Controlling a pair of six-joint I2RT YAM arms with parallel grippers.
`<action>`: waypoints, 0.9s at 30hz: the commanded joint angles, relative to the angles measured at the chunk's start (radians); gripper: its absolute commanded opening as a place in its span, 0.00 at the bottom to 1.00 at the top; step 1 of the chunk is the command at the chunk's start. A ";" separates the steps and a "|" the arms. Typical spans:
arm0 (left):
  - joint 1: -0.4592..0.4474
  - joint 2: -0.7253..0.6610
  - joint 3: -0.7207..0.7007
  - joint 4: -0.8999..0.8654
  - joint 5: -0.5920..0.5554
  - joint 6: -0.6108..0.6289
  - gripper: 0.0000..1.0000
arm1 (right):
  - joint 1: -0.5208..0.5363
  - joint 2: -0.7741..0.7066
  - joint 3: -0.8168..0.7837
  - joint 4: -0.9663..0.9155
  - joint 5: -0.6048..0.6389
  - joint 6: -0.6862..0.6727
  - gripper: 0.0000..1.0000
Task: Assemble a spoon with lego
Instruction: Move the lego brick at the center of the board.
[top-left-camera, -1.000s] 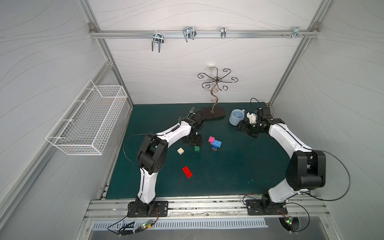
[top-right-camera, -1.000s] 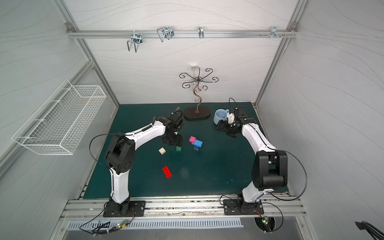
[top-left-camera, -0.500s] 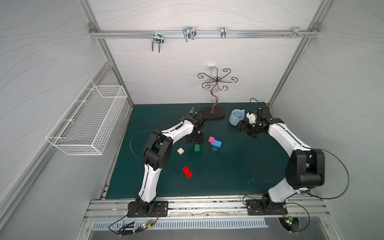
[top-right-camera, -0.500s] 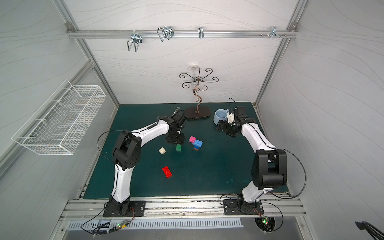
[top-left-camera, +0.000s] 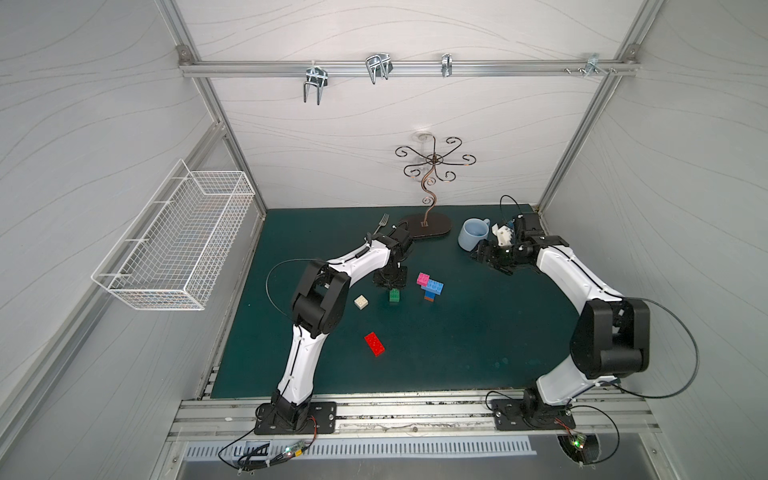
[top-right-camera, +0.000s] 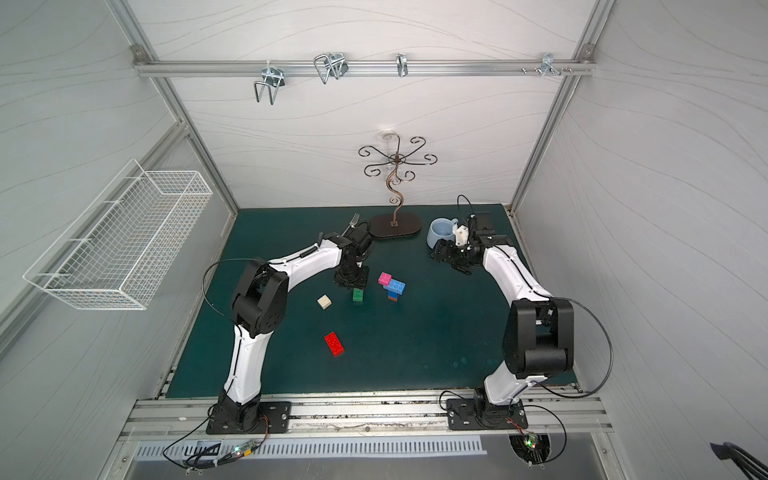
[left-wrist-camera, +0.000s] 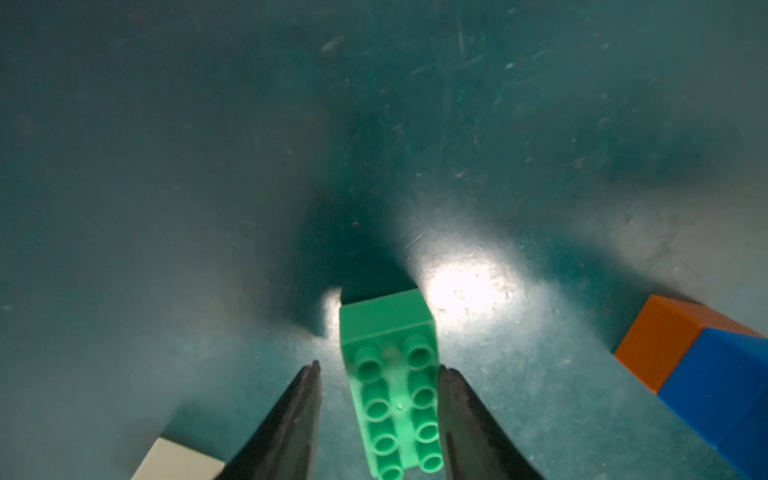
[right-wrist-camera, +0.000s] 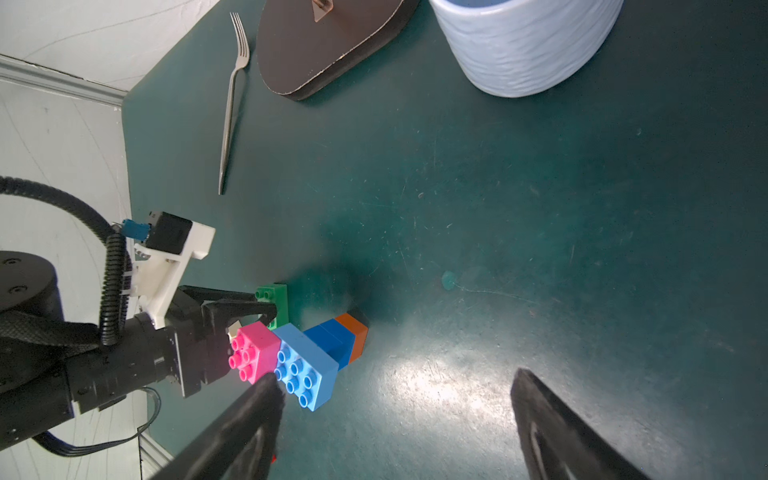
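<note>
A dark green table (top-left-camera: 457, 332) inside a white-walled booth carries loose studded plastic lego bricks. Near the middle, the black left fingers (left-wrist-camera: 291, 415) point down and straddle a long green brick (left-wrist-camera: 392, 399) that lies studs up. One finger sits against the brick's side and a thin strip of table shows beside the other, so whether they truly pinch it cannot be told.

Just beside the green brick, on the right arm's side, is the partly built spoon (right-wrist-camera: 303, 357). It has a pink brick and a light blue brick side by side at one end, then dark blue, then orange at the far end. In both top views the pink and light blue bricks are uppermost.

A short cream brick (top-left-camera: 361, 302) lies near the green one on the left arm's side. A long red brick (top-left-camera: 374, 344) lies apart, nearer the front rail.

The black right fingers (right-wrist-camera: 552, 424) are spread wide with nothing between them, near a pale blue ribbed mug (top-left-camera: 473, 234) at the back. A thin silver metal fork (right-wrist-camera: 232, 95) lies beside the dark oval base of a curly metal stand (top-left-camera: 426, 226)
</note>
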 joint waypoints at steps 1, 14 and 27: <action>-0.016 0.030 0.024 -0.011 -0.022 -0.032 0.58 | -0.006 0.010 0.008 0.011 -0.032 0.003 0.88; -0.020 0.040 0.045 -0.048 -0.060 -0.035 0.53 | -0.006 0.021 0.014 0.018 -0.042 0.008 0.88; -0.032 -0.002 -0.038 -0.063 -0.018 -0.162 0.20 | 0.003 0.019 0.012 0.024 -0.063 0.026 0.86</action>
